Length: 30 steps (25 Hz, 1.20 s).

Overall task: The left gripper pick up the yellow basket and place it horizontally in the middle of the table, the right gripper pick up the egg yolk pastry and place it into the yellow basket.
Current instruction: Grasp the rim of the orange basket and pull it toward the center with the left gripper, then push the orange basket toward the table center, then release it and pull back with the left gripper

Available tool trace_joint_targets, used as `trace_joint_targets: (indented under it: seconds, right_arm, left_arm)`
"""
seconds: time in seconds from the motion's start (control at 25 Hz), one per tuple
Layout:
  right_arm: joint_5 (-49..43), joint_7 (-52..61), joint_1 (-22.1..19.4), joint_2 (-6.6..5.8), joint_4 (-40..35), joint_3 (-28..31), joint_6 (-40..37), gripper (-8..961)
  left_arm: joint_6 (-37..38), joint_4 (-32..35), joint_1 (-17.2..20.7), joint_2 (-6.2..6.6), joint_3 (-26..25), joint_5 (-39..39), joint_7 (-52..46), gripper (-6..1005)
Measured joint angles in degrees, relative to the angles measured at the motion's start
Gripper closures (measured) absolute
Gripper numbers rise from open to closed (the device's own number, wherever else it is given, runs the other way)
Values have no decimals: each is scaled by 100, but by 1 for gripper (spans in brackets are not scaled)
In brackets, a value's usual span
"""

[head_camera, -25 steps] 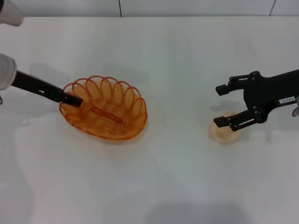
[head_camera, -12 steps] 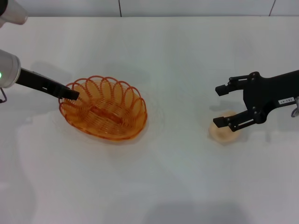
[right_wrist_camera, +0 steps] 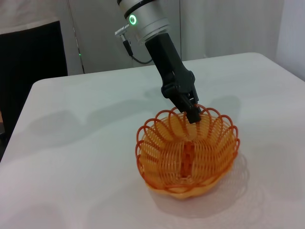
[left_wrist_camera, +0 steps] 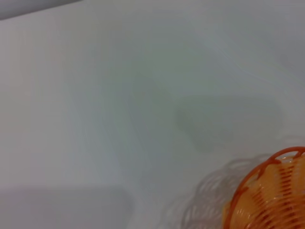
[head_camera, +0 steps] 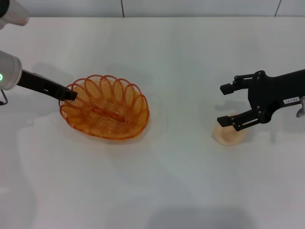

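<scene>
The yellow basket stands upright on the white table, left of centre. My left gripper is shut on its left rim loops, the arm reaching in from the left. The right wrist view shows the basket with the left gripper pinching its rim. The left wrist view shows only a corner of the basket. The egg yolk pastry lies on the table at the right. My right gripper is open just above it, its nearer finger over the pastry's far edge.
The table's far edge meets a pale wall at the back. In the right wrist view a dark panel stands beyond the table's far side.
My left gripper has moved slightly back and left with the basket rim, and the basket has shifted a little with it. My right gripper has shifted slightly over the pastry.
</scene>
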Motion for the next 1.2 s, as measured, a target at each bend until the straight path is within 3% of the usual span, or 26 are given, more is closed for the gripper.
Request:
trace_joint_targets:
  seconds: [0.36, 0.56, 0.72, 1.0, 1.2]
  right_arm:
    - [0, 4, -23, -9, 0, 54, 3, 83]
    - [6, 32, -29, -14, -93, 65, 2, 83]
    - [9, 49, -49, -12, -170, 71, -10, 83]
    - [17, 50, -167, -37, -345, 70, -47, 83]
    - [18, 51, -220, -64, -374, 70, -56, 83]
  left_arm:
    - [683, 358, 78, -55, -35, -581, -215, 906]
    - [1138, 1050, 265, -211, -4, -609, -929, 915]
    - [1446, 1312, 302, -245, 5, -664, -1618, 923]
    - [1569, 1442, 343, -404, 173, -617, -2642, 924]
    - [1438, 1454, 378, -469, 563, -611, -3100, 924]
